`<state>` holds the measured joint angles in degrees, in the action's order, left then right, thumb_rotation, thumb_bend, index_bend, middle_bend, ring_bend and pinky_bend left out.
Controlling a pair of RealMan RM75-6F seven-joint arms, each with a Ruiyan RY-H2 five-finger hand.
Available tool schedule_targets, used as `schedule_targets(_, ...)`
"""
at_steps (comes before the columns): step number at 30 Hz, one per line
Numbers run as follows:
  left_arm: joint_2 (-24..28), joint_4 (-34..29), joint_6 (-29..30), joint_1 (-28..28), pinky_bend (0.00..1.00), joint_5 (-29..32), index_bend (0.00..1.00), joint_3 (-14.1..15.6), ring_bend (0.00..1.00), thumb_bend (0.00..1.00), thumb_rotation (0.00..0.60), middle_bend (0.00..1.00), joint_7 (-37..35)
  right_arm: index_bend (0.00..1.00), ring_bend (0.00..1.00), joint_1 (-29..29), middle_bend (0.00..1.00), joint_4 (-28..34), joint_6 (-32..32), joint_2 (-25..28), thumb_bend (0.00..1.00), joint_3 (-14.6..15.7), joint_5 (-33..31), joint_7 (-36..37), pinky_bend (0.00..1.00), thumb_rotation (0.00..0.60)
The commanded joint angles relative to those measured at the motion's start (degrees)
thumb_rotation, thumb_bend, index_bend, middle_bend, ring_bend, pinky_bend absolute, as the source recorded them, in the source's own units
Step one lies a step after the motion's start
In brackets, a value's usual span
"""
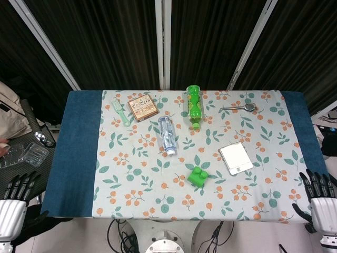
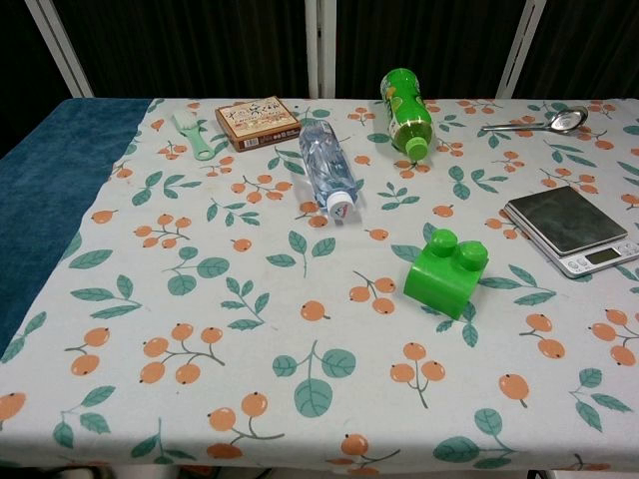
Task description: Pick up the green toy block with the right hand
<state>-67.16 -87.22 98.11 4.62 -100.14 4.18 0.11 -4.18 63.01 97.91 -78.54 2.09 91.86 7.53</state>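
The green toy block (image 1: 198, 176) sits on the worktop (image 1: 79, 158), on the cloth with leaves and orange berries. It is near the front edge, a little right of the middle. It has two round bumps on top.

The right robot hand (image 1: 320, 196) is well apart from the block. It hangs off the right front corner of the worktop. Its dark fingers are spread out and point up. It holds nothing and touches nothing. The left robot hand (image 1: 15, 197) is by the left front corner, far from the block. Its fingers are spread too, and it is holding nothing. The chest view does not show either robot hand.

Just right of the block and a bit further back lies a small flat scale (image 1: 236, 158). Behind the block a clear bottle (image 1: 167, 134) lies on its side. A green bottle (image 1: 194, 105) lies on its side further back. I cannot tell what is inside them. A spoon (image 1: 239, 108) lies at the back right. A small brown box (image 1: 142, 107) and a pale green brush (image 1: 120, 112) lie at the back left.
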Motion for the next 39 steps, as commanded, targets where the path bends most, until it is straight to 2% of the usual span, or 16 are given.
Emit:
schedule_targets(1,-0.11,0.24,0.14,0.10,0.00,0.01,0.04,0.04,0.00,0.06,0.600,0.03,-0.20,0.00,0.00,-0.10,0.00,-0.25,0.18,0.05,0.07,-0.06,0.37,0.67,0.00,0.600)
schedule_targets(10,0.37,-0.45,-0.82,-0.39,0.00,-0.56,0.04,0.45,0.00,0.06,0.600,0.03,0.43,0.00,0.00,0.86,0.00,1.74,-1.59,0.31,0.09,1.01,2.71,-1.10,0.00,0.600)
schedule_targets(11,0.47,-0.57,-1.00,-0.49,0.00,-0.51,0.04,0.43,0.00,0.06,0.600,0.03,0.48,0.00,0.00,1.14,0.00,2.73,-2.00,0.54,0.14,1.28,3.24,-1.81,0.00,0.600)
schedule_targets(13,0.54,-0.70,-1.26,-0.63,0.00,-0.33,0.04,0.37,0.00,0.06,0.600,0.03,0.37,0.00,0.00,1.59,0.00,4.63,-2.67,0.82,0.30,1.68,4.09,-3.75,0.00,0.600)
schedule_targets(14,0.52,-0.74,-1.49,-0.74,0.00,-0.16,0.04,0.34,0.00,0.06,0.600,0.03,0.23,0.00,0.00,2.02,0.00,5.88,-3.22,0.93,0.46,2.00,4.87,-5.30,0.00,0.600)
schedule_targets(15,0.47,-0.72,-1.68,-0.80,0.00,-0.04,0.04,0.34,0.00,0.06,0.600,0.03,0.14,0.00,0.00,2.39,0.00,6.82,-3.67,0.96,0.53,2.20,5.44,-6.28,0.00,0.600)
schedule_targets(17,0.22,-0.51,-2.13,-0.92,0.00,0.12,0.04,0.41,0.00,0.06,0.600,0.03,0.02,0.00,0.00,3.49,0.01,8.92,-5.19,0.97,0.76,2.58,6.63,-8.37,0.00,0.600)
schedule_targets(19,-0.06,-0.22,-2.35,-0.96,0.00,0.23,0.04,0.46,0.00,0.06,0.600,0.03,0.01,0.00,0.00,4.58,0.06,10.65,-6.96,1.06,0.93,2.66,7.29,-11.05,0.00,0.600)
schedule_targets(20,-0.28,-0.01,-2.35,-0.92,0.00,0.28,0.04,0.49,0.00,0.06,0.600,0.03,-0.06,0.00,0.00,5.33,0.11,11.87,-8.19,1.02,0.98,2.49,7.43,-12.91,0.00,0.600)
schedule_targets(23,-0.73,0.44,-2.05,-0.70,0.00,0.16,0.04,0.66,0.00,0.06,0.600,0.03,-0.20,0.00,0.00,7.47,0.21,14.68,-12.08,0.85,1.00,1.83,6.96,-16.30,0.00,0.600)
schedule_targets(30,-0.58,0.50,-1.32,-0.22,0.00,-0.01,0.04,0.90,0.00,0.06,0.600,0.03,-0.04,0.00,0.00,12.46,0.21,18.74,-23.61,0.57,1.00,0.39,2.00,-18.72,0.00,0.600)
schedule_targets(39,-0.52,0.30,-2.19,-0.67,0.00,0.28,0.04,0.80,0.00,0.06,0.600,0.03,0.17,0.00,0.00,15.75,0.21,19.23,-28.90,-1.69,1.00,-0.84,-0.89,-20.65,0.00,0.600)
